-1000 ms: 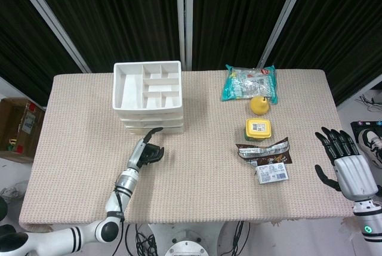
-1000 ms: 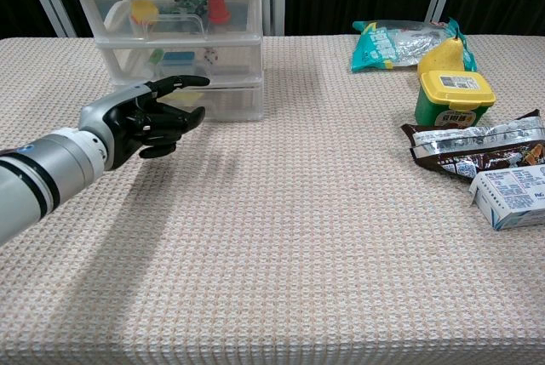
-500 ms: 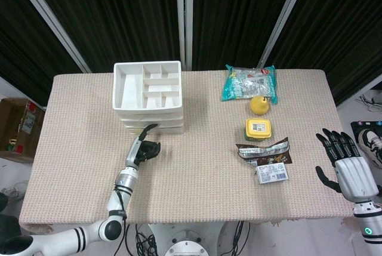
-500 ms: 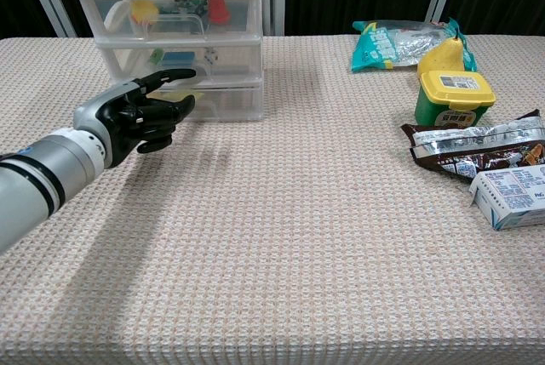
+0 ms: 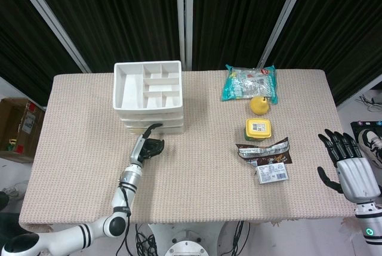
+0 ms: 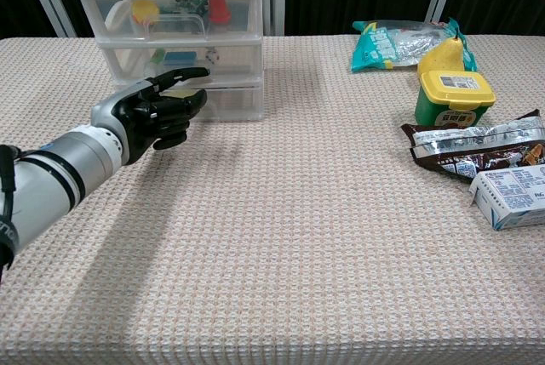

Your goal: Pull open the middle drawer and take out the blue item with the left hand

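Note:
A white three-drawer unit (image 5: 148, 96) (image 6: 247, 8) stands at the back left of the table, all its drawers closed. Through the clear front of the middle drawer (image 6: 230, 60) a blue item (image 6: 177, 57) shows. My left hand (image 5: 149, 146) (image 6: 158, 111) hovers just in front of the lower drawers. It holds nothing; one finger points at the unit and the others are loosely bent. Whether its tip touches the front I cannot tell. My right hand (image 5: 348, 164) hangs beyond the table's right edge, fingers spread, holding nothing.
On the right half lie a teal snack bag (image 5: 249, 82), a yellow lemon-shaped item (image 5: 259, 105), a yellow-lidded green tub (image 6: 453, 96), a brown wrapper (image 6: 477, 142) and a small white box (image 6: 511, 195). The top drawer holds yellow, green and red items.
My left hand has moved closer to the drawer fronts and risen a little. My right hand has drifted slightly back toward me.

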### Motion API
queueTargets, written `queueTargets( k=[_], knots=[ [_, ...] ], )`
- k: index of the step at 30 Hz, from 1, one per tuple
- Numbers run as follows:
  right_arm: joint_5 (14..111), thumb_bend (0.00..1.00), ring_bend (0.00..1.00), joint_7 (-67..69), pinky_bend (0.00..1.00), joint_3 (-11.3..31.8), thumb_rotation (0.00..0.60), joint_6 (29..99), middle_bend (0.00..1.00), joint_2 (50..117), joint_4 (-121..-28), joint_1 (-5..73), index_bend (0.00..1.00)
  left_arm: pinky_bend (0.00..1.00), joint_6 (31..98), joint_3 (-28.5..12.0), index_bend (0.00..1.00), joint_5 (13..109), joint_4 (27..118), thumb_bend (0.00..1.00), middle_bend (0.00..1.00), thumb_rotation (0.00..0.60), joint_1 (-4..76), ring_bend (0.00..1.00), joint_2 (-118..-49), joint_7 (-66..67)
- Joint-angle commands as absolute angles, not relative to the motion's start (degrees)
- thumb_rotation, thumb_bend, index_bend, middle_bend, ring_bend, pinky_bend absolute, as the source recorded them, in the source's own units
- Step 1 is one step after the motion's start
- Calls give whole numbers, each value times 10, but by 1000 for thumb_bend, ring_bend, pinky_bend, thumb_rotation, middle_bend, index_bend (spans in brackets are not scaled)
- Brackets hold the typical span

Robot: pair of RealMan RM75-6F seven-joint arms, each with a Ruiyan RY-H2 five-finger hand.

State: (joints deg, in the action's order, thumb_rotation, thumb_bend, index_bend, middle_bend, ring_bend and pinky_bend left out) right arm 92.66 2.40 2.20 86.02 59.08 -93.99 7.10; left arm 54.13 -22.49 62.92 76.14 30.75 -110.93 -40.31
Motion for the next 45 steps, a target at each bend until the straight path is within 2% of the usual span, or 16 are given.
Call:
queueTargets(
  k=[1, 12, 22, 29, 34, 40, 45],
  knots=[
    [926, 330, 0, 24, 0, 22, 600, 860, 0, 591, -940, 71, 0, 1000, 537, -231, 215, 625, 758, 477, 900, 600, 308, 1000, -1111, -411],
    [926, 330, 0, 25, 0, 21, 600, 859, 0, 593, -939, 70, 0, 1000, 524, -242, 373, 615, 766, 479, 900, 600, 307, 1000, -1101, -422],
    [928, 330, 0, 22, 0, 20, 600, 855, 0, 595, -939, 72, 0, 1000, 534, -222, 397, 627, 790, 478, 900, 600, 287, 1000, -1093, -430],
    [929, 331, 0, 23, 0, 19, 600, 857, 0, 595, -939, 70, 0, 1000, 545, -201, 298, 644, 828, 477, 898, 600, 269, 1000, -1075, -427],
    [930, 331, 0, 25, 0, 18, 600, 859, 0, 595, -936, 69, 0, 1000, 564, -175, 171, 654, 870, 472, 882, 600, 251, 995, -1048, -389],
    [929, 330, 0, 31, 0, 18, 600, 854, 0, 597, -930, 71, 0, 1000, 567, -135, 164, 665, 904, 472, 862, 600, 241, 986, -1001, -308],
    [932, 330, 0, 36, 0, 18, 600, 856, 0, 598, -925, 71, 0, 1000, 619, -108, 167, 726, 915, 472, 861, 600, 239, 985, -962, -195]
  ],
)
